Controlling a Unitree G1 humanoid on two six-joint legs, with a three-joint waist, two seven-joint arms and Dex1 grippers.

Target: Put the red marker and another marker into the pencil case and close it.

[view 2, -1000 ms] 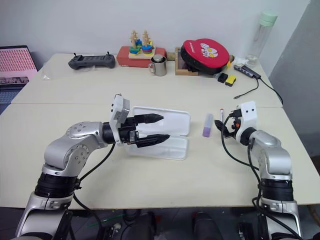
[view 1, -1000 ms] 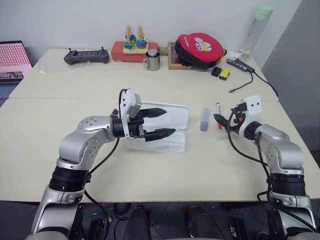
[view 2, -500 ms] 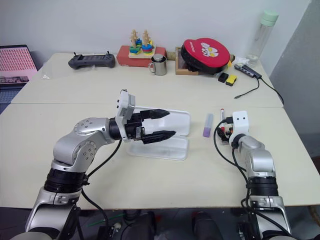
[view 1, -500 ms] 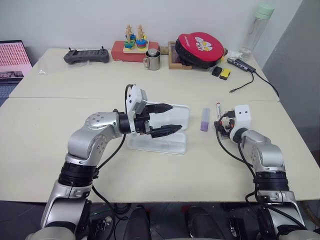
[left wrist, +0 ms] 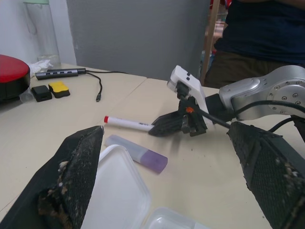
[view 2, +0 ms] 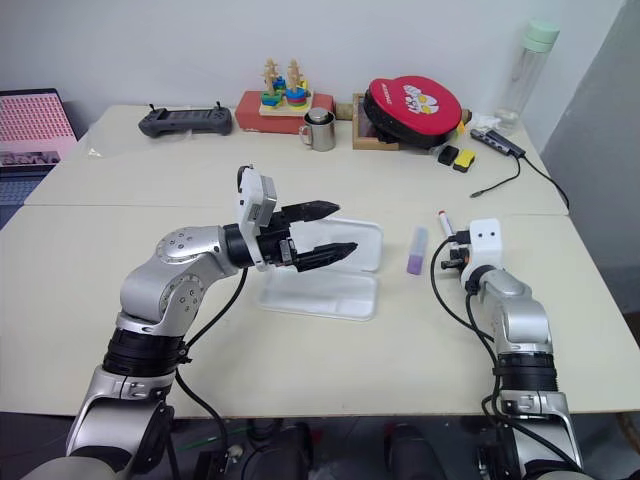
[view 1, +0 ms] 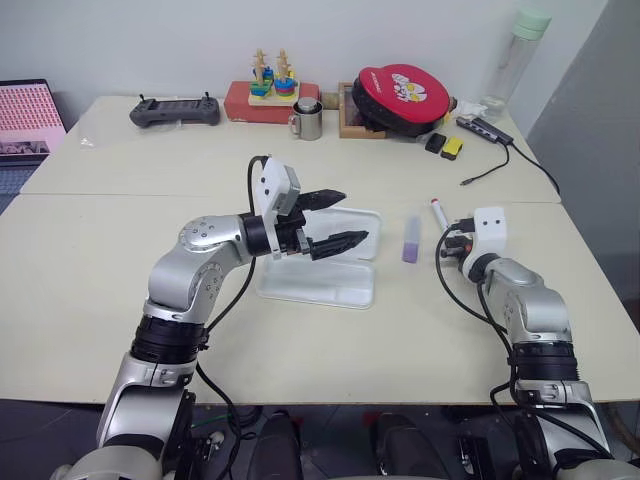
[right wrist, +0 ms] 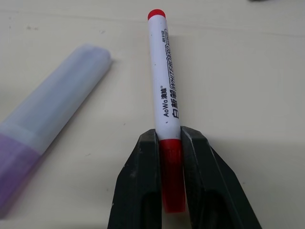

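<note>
The red marker [right wrist: 163, 81] lies on the table, and my right gripper [right wrist: 169, 143] is shut on its red cap end. The same white barrel shows ahead of that gripper [view 1: 448, 243] at the table's right. Left of it lies another marker [view 1: 410, 239], short, thick and lilac, untouched. The white pencil case [view 1: 330, 285] lies open in the middle, its lid folded back. My left gripper [view 1: 356, 215] hovers open over the lid, pointing toward the markers, with nothing between its fingers [left wrist: 71, 176].
Along the table's far edge stand a black controller [view 1: 174, 110], a wooden stacking toy [view 1: 268, 90], a metal mug [view 1: 306, 120], a red round pouch [view 1: 398, 95], a USB hub [view 1: 480, 128] and a bottle [view 1: 515, 55]. A person [left wrist: 267, 38] stands beyond the right side.
My right gripper went down onto the red marker and shut on its cap end. The left gripper stayed open and rose a little over the case's lid.
</note>
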